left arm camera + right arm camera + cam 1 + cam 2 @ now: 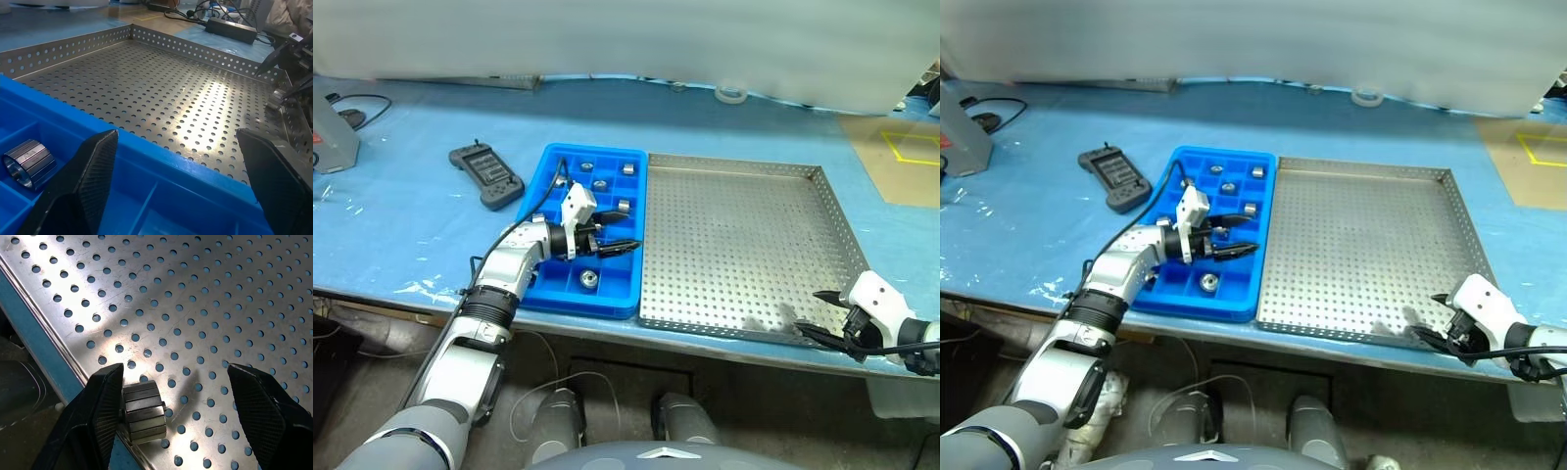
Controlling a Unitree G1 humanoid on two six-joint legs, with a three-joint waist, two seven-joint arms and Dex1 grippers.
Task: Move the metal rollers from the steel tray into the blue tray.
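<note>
The steel tray [734, 225] lies in the middle of the table, and the blue tray [546, 166] sits against its left side. Several metal rollers [600, 184] rest in the blue tray's compartments, one of them [29, 159] close to my left gripper. My left gripper [622, 231] hovers open over the blue tray, pointing toward the steel tray, with nothing between its fingers. My right gripper [175, 369] stands open over the steel tray's near right corner. One metal roller [143, 412] lies there by the rim, beside one finger [105, 401].
A black handheld controller [486, 176] lies left of the blue tray. A white tape ring [731, 94] sits at the table's far edge. A grey device with a cable [333, 132] is at far left. The table's front edge runs just below both trays.
</note>
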